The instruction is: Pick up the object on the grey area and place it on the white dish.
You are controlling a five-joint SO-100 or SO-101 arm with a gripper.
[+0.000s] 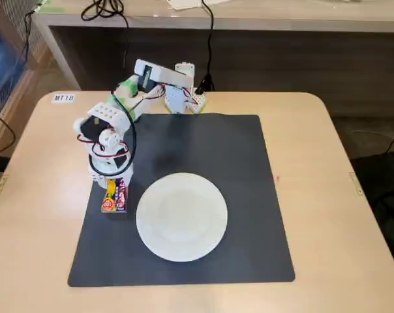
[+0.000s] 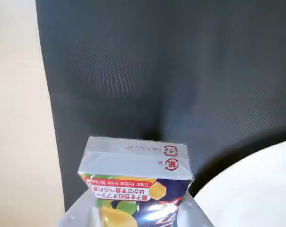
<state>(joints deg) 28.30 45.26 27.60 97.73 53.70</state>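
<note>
**End effector down on the box at the mat's left edge**

Seen in the fixed view: a white arm (image 1: 141,91) reaching from the far side of the beige counter (image 1: 327,195), bent down toward the left part of a dark grey mat (image 1: 236,156). End effector (image 1: 113,186) lowered right over a small box (image 1: 115,197), red and yellow with fruit print. Box lying on the mat close to its left border, long side running away from the camera, just beside the white plate (image 1: 181,216) but apart from it. Plate sitting on the near middle of the mat, nothing on it. Black cables trailing from the arm's base up toward the wall side.

Seen in the wrist view: box (image 2: 136,182) filling the lower centre, pale grey end flap with small red marks toward the camera's far side, red band with white lettering and yellow fruit picture below. Pale fingers (image 2: 81,215) flanking the box on both sides at the bottom edge, apparently closed against its sides, though the contact itself is blurred. Plate rim (image 2: 256,184) at lower right, mat (image 2: 157,71) above, counter strip (image 2: 15,118) along the left.
</note>
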